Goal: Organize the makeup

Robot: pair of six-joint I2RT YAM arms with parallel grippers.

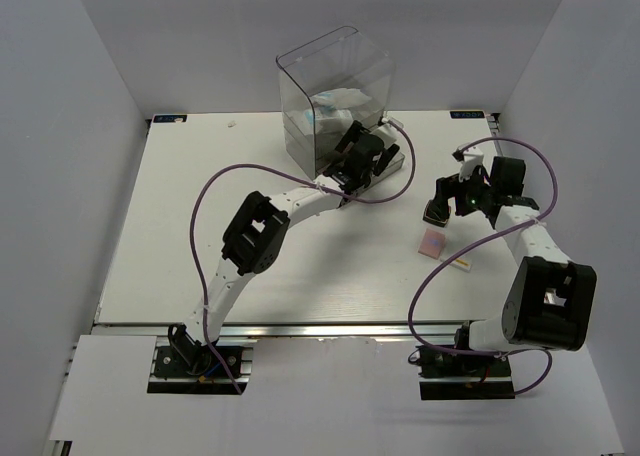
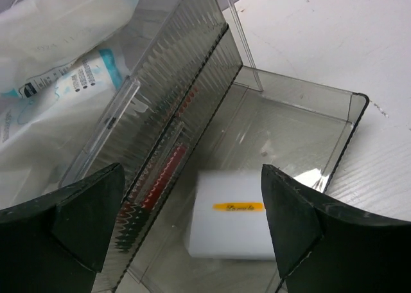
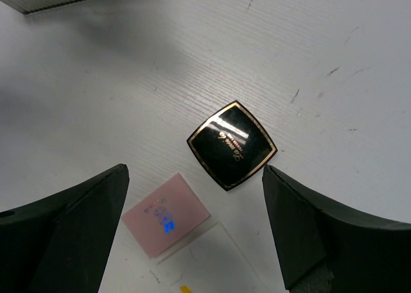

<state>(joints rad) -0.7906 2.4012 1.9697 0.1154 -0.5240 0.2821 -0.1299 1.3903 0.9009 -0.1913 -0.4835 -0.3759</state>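
Directly below the right gripper [image 3: 192, 206], whose fingers stand wide apart and hold nothing, a black compact [image 3: 232, 145] with gold edging lies flat on the white table [image 3: 128, 62]. A pink palette [image 3: 166, 214] lies near it, apart, with a pale flat item [image 3: 212, 257] just beside the palette.

The left gripper [image 2: 192, 209], also spread and empty, hangs over an open clear drawer [image 2: 321, 129] holding a white pad [image 2: 234, 216]. Beyond it, white packets [image 2: 58, 62] fill the drawer box [image 1: 330, 86], and red pencils [image 2: 164, 174] show through a ribbed wall.

The likely risks are these: the thin, glossy compact may skid from closing fingers or knock the palette, and the left fingers may catch the drawer's wall when lifting away.
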